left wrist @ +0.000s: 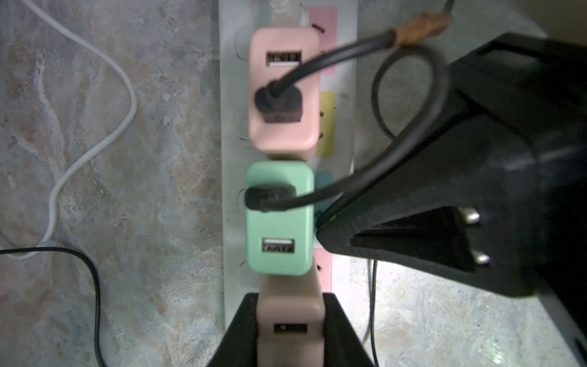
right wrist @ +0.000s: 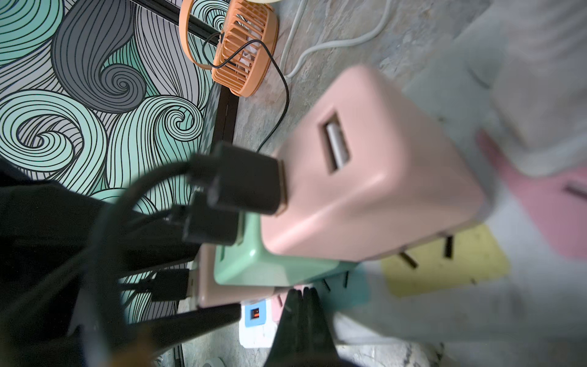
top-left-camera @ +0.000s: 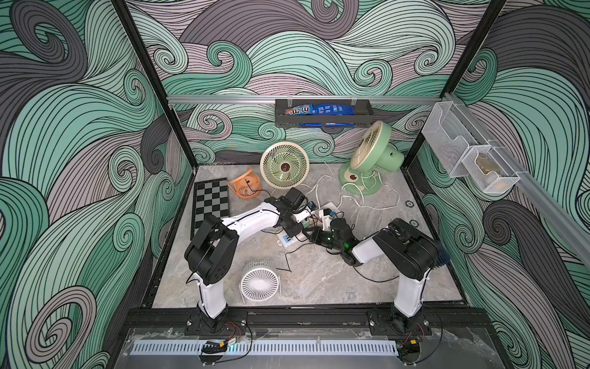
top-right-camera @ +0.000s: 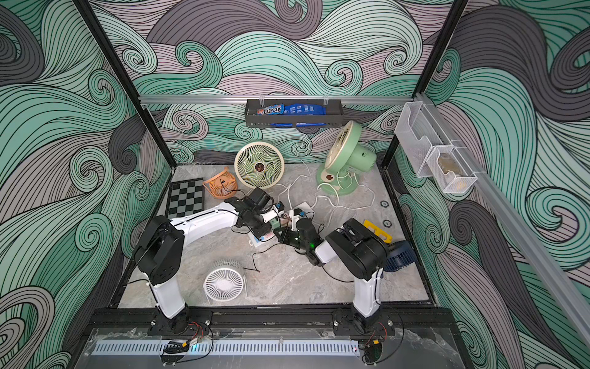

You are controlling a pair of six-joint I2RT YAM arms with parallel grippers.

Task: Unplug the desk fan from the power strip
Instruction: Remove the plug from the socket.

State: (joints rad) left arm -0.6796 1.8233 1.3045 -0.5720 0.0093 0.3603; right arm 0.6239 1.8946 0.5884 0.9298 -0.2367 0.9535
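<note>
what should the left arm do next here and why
Probably lift the left gripper straight away from the power strip: its fingers clamp the tan adapter, which looks seated in line with the green adapter, and the shut right gripper appears to pin the strip down.

Teal swirl-patterned walls [top-left-camera: 64, 159], grey marbled tabletop [top-left-camera: 319, 281]

Cables [left wrist: 333, 55], 3 chargers [left wrist: 276, 222] on power strip [left wrist: 230, 165]
</note>
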